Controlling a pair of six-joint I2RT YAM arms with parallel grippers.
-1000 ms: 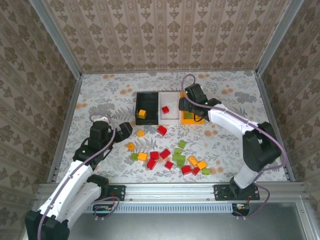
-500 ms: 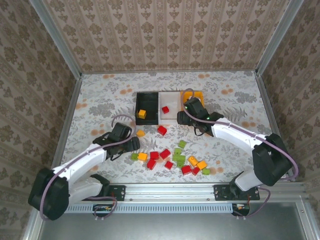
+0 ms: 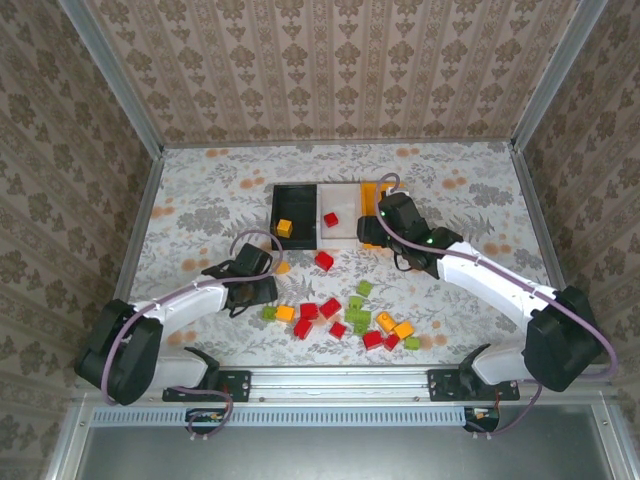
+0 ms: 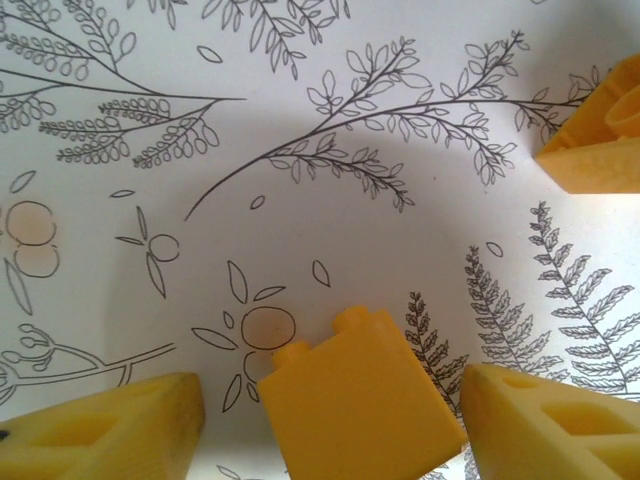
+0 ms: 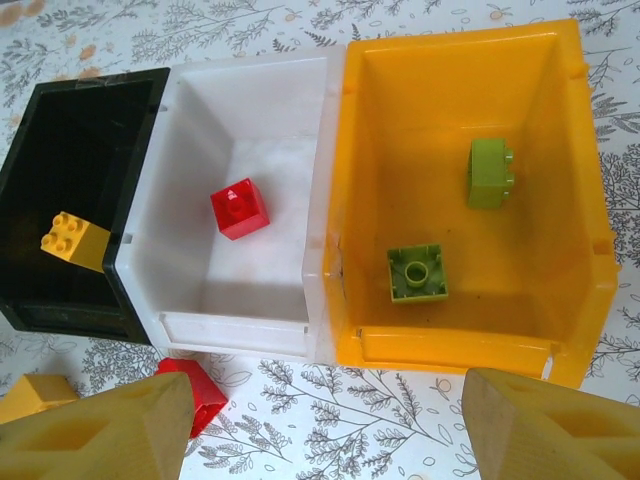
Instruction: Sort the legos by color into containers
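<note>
Sorting is at an early stage, judged by what the bins hold: the black bin contains one yellow brick, the white bin one red brick, and the orange bin two green bricks. The three bins stand touching in a row at the far middle of the table. The colour rule so far reads as yellow to black, red to white and green to orange. The great majority of the work is outstanding: the loose bricks, red, green and orange-yellow mixed, lie scattered across the near centre of the table, with a lone red one just in front of the bins. The left gripper is low over the table with its jaws apart, straddling an orange-yellow brick. A gap shows on the left side, and the right finger is at or near the brick's edge, so no firm clamp is evident. By the rule above, that brick belongs in the black bin. A second orange-yellow brick lies near it. The right gripper hangs just in front of the bins, jaws wide apart and empty
</note>
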